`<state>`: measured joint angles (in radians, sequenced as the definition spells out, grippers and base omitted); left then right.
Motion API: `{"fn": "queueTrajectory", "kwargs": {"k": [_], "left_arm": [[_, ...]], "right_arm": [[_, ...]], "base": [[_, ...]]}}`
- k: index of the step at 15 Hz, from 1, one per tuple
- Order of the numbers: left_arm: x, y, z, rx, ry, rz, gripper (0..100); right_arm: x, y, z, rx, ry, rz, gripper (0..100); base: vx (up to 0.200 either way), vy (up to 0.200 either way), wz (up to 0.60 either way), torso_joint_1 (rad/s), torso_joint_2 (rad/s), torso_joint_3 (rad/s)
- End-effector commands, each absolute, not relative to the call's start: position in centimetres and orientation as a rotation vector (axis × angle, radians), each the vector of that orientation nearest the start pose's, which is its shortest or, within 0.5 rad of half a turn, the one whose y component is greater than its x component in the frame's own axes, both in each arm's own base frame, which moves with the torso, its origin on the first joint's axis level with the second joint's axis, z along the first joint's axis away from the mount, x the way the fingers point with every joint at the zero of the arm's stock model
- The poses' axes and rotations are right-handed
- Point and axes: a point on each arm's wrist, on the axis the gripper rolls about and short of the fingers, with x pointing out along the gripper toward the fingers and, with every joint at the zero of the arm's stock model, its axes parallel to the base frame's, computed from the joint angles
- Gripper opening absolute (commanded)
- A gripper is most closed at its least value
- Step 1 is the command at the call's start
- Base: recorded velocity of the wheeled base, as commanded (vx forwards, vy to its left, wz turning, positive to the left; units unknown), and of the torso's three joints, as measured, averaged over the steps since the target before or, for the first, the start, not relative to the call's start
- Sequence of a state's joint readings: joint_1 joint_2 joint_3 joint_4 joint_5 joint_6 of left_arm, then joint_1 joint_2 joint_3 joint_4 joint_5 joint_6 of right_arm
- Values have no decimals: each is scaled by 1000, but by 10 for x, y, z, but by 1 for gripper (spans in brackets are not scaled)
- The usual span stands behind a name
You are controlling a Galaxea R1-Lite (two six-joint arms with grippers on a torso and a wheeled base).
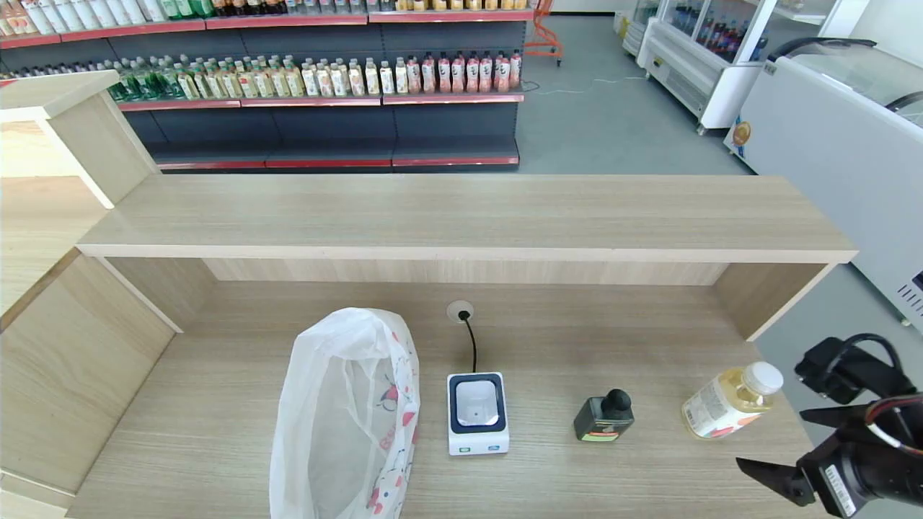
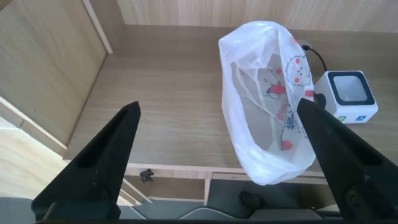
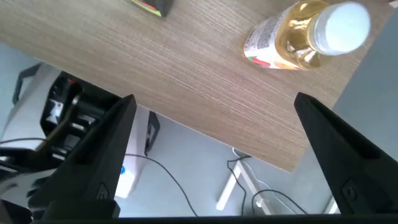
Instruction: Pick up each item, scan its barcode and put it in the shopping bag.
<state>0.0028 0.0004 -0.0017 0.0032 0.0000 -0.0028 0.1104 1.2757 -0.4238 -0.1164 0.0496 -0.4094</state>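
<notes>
Off the surface's [image 1: 216, 432] right edge, the right gripper [image 1: 771, 440] hangs wide open near the yellow bottle [image 1: 728, 401] standing there; picking up the small dark bottle seems next, needing a reach inward. Meanwhile the left gripper [image 2: 217, 109] gapes toward the bag [image 1: 346, 418].

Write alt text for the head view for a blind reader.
A white shopping bag stands open on a counter, with a barcode scanner, a small dark bottle and a yellow bottle in a row to its right. The open right hand hangs near that bottle.
</notes>
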Motion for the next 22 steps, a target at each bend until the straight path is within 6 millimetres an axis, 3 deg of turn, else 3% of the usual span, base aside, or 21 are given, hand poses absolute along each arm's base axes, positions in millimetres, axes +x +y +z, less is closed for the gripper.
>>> {"fn": "queueTrajectory", "kwargs": {"k": [1,3,8,14,22], "left_arm": [[-23,0,76,-3,2,3,100],[-23,0,76,-3,2,3,100],[-23,0,76,-3,2,3,100],[-23,0,76,-3,2,3,100],[-23,0,76,-3,2,3,100]], "right_arm": [[192,23,97,-533,858,378,100],[202,27,84,-564,855,401,100],[240,68,51,-618,755,517,100],[283,93,35,-626,705,549,100],[303,117,21,-580,671,646,100]], "base": [[0,0,0,0,0,0],[0,0,0,0,0,0],[0,0,0,0,0,0],[0,0,0,0,0,0],[0,0,0,0,0,0]]}}
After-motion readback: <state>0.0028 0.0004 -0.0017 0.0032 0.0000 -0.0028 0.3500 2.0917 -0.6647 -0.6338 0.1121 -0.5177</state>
